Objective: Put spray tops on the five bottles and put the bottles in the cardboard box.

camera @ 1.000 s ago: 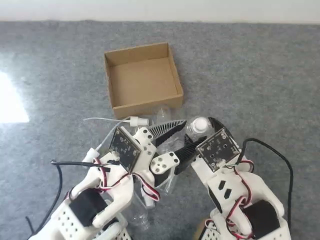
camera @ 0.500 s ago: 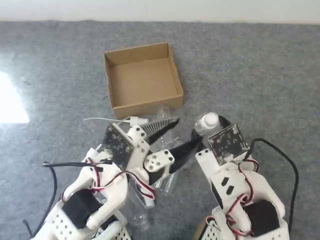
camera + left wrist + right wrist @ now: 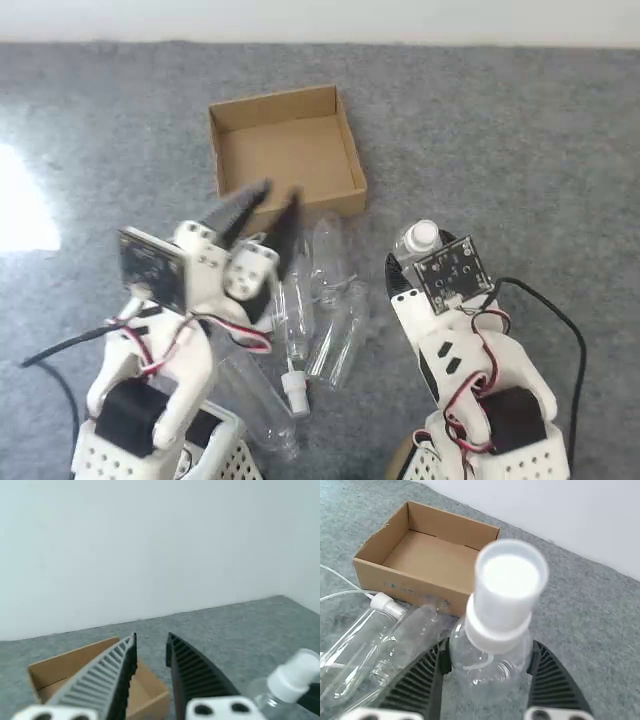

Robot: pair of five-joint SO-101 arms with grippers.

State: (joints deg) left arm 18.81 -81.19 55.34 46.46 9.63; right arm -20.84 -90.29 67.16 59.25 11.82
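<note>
- Empty toward 12 o'clock on the counter [image 3: 520,130]: cardboard box [image 3: 272,103], nothing packed yet.
- Clamped in right pincer [image 3: 489,652] at 3 o'clock: one topped bottle [image 3: 507,587], long axis vertical, spray top skyward.
- Slightly apart, holding nothing, above box's near wall: left pincer [image 3: 278,195].
- Lying at centre: loose bottles [image 3: 330,300], axes roughly 12-to-6 o'clock, most seemingly uncapped.

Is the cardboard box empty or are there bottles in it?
Empty. The cardboard box has a bare floor; loose bottles lie on the carpet beside it, and the right pincer holds a capped bottle outside it.
</note>
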